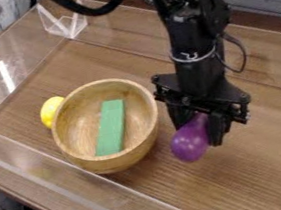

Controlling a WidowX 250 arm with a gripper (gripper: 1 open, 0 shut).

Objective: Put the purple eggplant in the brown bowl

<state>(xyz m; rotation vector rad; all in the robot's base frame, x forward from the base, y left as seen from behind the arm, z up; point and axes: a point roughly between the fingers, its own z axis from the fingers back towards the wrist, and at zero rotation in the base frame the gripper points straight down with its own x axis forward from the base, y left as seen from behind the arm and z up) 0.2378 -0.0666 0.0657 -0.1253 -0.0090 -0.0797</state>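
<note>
No legible text or markings

Soft, even daylight here, fairly bright, the whole view a bit low in detail. White glare streaks on the clear panel (pixel 10 73) far left of the end effector (pixel 205 132). A faint shadow pools on the counter (pixel 254 78) just beneath it. The dark arm (pixel 183 19) above shows little detail.
</note>
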